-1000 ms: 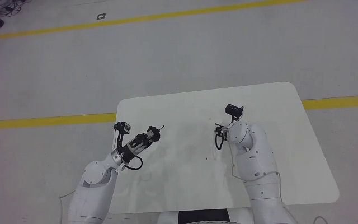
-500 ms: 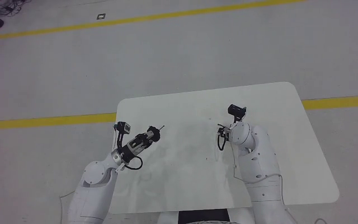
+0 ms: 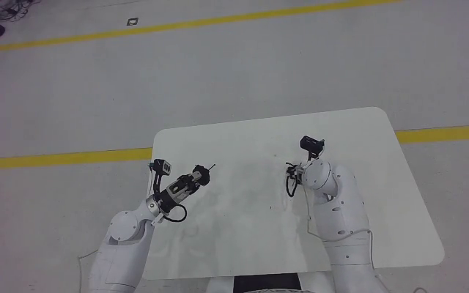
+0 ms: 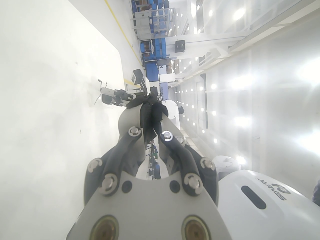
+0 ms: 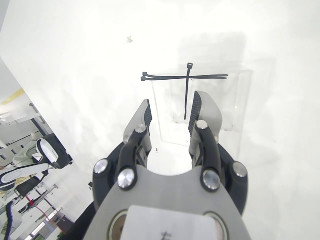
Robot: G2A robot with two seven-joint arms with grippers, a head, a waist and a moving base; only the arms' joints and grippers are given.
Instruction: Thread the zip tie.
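Three black zip ties lie on a clear plastic box (image 5: 240,106) on the white table (image 3: 366,146). Two zip ties (image 5: 165,77) lie side by side, and a third zip tie (image 5: 187,93) crosses over them. My right gripper (image 5: 172,98) hangs open just above and short of the box, its fingers either side of the crossing tie's tail. This gripper (image 3: 292,174) is at mid table. My left gripper (image 3: 201,176) is held above the table's left part, shut on a black zip tie (image 4: 150,116) whose thin end (image 3: 212,168) sticks out past the fingertips.
The table's rounded left edge (image 3: 157,146) is close to the left arm. Bare tabletop lies between the two arms. In the left wrist view the right gripper (image 4: 112,97) shows farther off over the table.
The right arm has shifted slightly to the right. The left arm and the tie it holds have not moved.
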